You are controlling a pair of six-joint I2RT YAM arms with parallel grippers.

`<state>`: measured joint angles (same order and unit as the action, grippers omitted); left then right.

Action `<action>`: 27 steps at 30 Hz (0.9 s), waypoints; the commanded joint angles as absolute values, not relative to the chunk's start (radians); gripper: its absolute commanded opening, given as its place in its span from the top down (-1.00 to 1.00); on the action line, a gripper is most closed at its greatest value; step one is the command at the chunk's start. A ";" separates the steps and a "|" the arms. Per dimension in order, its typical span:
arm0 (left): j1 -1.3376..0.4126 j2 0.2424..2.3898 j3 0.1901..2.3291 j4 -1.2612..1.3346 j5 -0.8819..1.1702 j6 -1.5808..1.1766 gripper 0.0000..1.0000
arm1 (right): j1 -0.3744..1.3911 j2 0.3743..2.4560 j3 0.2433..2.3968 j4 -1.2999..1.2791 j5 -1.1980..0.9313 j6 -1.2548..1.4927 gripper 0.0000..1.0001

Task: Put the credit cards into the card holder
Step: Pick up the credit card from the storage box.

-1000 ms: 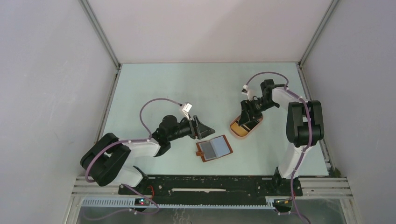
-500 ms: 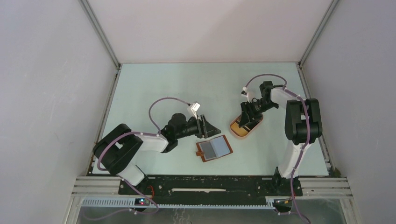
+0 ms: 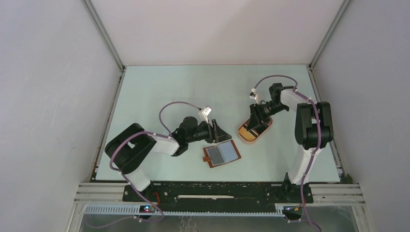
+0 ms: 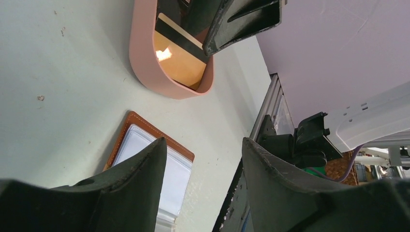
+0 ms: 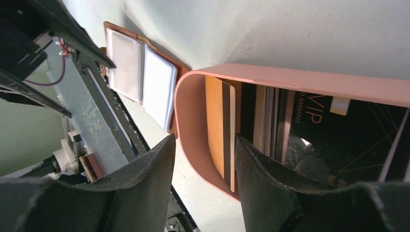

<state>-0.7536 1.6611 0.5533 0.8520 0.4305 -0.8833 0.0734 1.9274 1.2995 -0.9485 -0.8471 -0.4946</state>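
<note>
The card holder [image 3: 221, 154] lay open on the surface [image 3: 159, 92], with the left gripper [image 4: 203, 145] just beyond its far edge, jaws apart. The right gripper [image 5: 205, 145], also apart, straddled the end wall of the pink tray [image 5: 290, 77] holding the credit cards [image 5: 217, 121].

Right wrist view: gold letters "VIP" on black card [image 5: 348, 140], read sideways, card lying in pink tray [image 5: 300, 79]. Small gold character line beside it, too fine to read.
</note>
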 commanded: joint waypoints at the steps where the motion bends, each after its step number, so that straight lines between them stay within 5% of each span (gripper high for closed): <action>1: -0.764 1.678 0.604 0.879 0.443 -0.894 -0.27 | 0.075 1.949 1.337 -0.998 -0.920 -0.522 -0.13; 18: -0.772 1.704 0.625 0.879 0.455 -0.900 -0.27 | 0.097 2.015 1.361 -1.026 -0.903 -0.488 0.04; 27: -0.773 1.695 0.620 0.880 0.455 -0.896 -0.27 | 0.070 1.986 1.362 -1.008 -0.903 -0.447 0.79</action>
